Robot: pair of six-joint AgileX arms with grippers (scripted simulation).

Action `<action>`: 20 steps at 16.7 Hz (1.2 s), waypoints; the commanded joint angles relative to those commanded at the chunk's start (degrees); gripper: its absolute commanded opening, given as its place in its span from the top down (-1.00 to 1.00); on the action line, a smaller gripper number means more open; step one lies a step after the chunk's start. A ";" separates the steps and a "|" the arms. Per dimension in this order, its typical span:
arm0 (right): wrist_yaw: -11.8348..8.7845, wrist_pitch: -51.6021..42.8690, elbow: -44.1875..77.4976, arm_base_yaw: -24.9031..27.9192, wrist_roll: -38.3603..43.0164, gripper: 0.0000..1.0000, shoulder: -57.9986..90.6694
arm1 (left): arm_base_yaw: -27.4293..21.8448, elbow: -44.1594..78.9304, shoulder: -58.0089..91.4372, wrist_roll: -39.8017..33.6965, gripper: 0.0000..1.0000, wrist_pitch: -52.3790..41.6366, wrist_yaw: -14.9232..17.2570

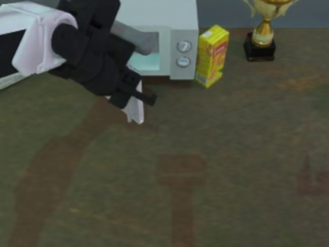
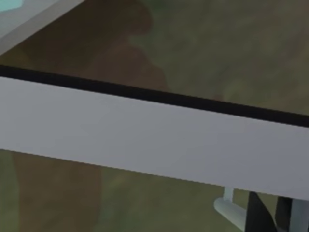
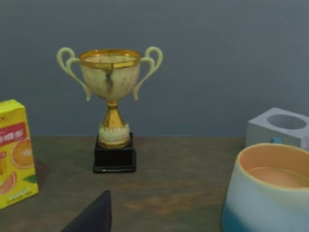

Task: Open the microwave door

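Your left gripper [image 1: 134, 96] sits at the free edge of the microwave door [image 1: 135, 107], swung out toward the table's front from the microwave [image 1: 164, 20] at the back edge; finger state unreadable.

Legible markings, one item.

1. Yellow carton [image 1: 212, 55], standing just to the right of the microwave [image 1: 169, 31] in the top view. In the right wrist view the carton [image 3: 15, 152] shows a red band across its face carrying pale characters (possibly East Asian script; too blurred to read), above printed orange slices and a green leaf. A strip of tiny print runs along its lower edge, illegible. In the top view only a red patch shows on its face, no readable characters.

2. Microwave: two round knobs on its grey panel, no readable numerals or brand.

3. Trophy [image 3: 111, 108]: no inscription legible on cup or black base.
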 joint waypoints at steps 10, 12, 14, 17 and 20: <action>0.00 0.00 0.00 0.00 0.00 -1.00 0.00 | -0.23 -0.21 0.20 -0.17 1.00 -0.01 0.34; 0.00 0.00 0.00 0.00 0.00 -1.00 0.00 | 0.09 -0.35 -0.14 0.71 1.00 -0.01 0.78; 0.00 0.00 0.00 0.00 0.00 -1.00 0.00 | 1.08 -1.18 -0.85 3.06 1.00 -0.32 1.97; 0.00 0.00 0.00 0.00 0.00 -1.00 0.00 | 2.88 -2.94 -1.97 7.62 1.00 -1.10 4.25; 0.00 0.00 0.00 0.00 0.00 -1.00 0.00 | 3.74 -3.38 -3.03 9.71 1.00 -1.00 5.43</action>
